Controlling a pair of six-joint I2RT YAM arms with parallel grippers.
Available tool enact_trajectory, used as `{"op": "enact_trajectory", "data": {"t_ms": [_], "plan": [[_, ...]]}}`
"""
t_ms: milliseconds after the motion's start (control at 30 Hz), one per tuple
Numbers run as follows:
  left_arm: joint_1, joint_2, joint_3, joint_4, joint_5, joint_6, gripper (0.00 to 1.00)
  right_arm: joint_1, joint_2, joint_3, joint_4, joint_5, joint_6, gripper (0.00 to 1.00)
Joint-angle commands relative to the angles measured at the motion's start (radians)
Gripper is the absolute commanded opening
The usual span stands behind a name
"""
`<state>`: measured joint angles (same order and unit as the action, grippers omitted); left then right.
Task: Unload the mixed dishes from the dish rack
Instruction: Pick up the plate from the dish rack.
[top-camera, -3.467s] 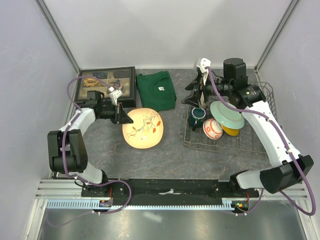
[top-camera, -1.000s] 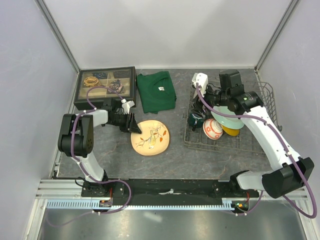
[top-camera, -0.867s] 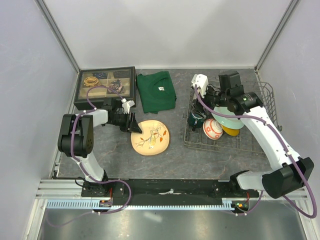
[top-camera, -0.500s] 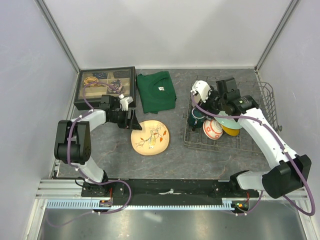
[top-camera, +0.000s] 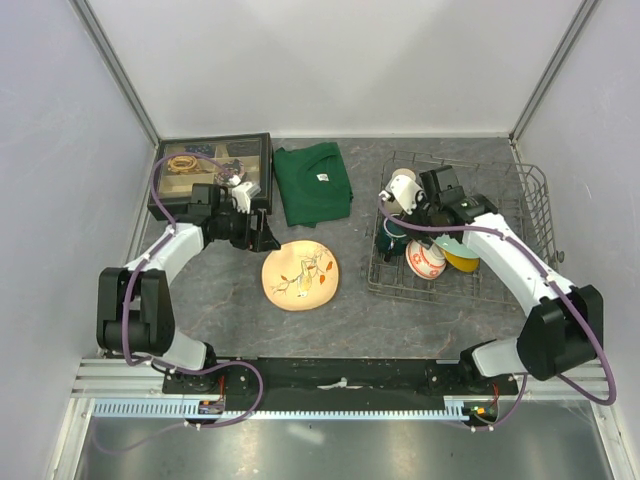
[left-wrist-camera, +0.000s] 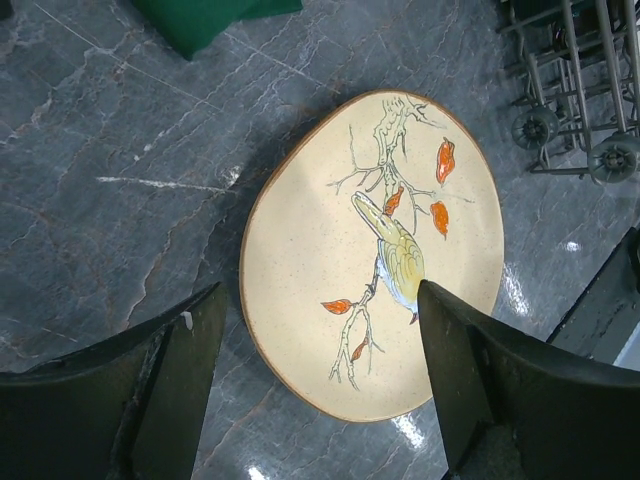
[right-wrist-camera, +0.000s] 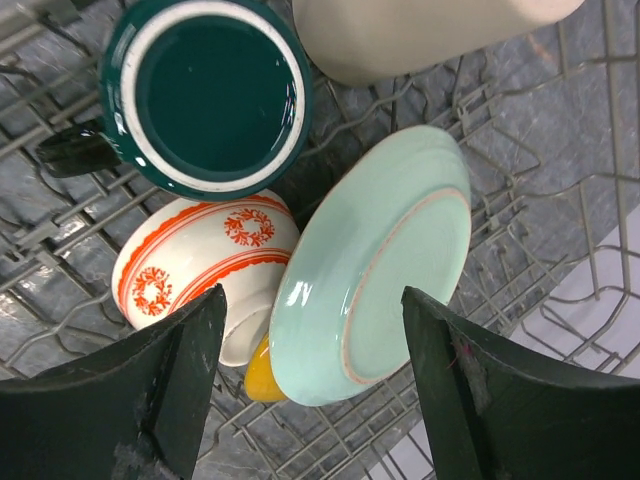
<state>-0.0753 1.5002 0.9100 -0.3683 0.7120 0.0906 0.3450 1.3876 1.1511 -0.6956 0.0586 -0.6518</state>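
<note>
On the tabletop nearest the arms, the cream plate (top-camera: 300, 277) lies flat, rim free all round. The left gripper (left-wrist-camera: 320, 300) hangs beside it, jaws apart. In the dish rack (top-camera: 470, 288), the right gripper (right-wrist-camera: 312, 297), jaws apart, hovers over the crowded mug (right-wrist-camera: 205, 95), bowl (right-wrist-camera: 195, 275) and leaning pale green plate (right-wrist-camera: 375, 270). Farther back, the green cloth (top-camera: 312, 182) carries a tag too small to read.

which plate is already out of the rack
The bird-painted cream plate, flat on the table; the pale green plate and yellow plate sit in the dish rack.

Cream plate (top-camera: 300, 279) flat on table (top-camera: 330, 325) near dish rack (top-camera: 495, 180)
</note>
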Motion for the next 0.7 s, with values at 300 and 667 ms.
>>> {"op": "enact_trajectory", "data": {"t_ms": [300, 667], "plan": [[-0.003, -0.081, 0.033, -0.003, -0.025, 0.034, 0.84, 0.005, 0.063, -0.097, 0.145, 0.161, 0.014, 0.8], [-0.003, -0.078, 0.035, 0.003, -0.022, 0.031, 0.84, 0.003, 0.116, -0.079, 0.179, 0.219, 0.014, 0.8]]}}
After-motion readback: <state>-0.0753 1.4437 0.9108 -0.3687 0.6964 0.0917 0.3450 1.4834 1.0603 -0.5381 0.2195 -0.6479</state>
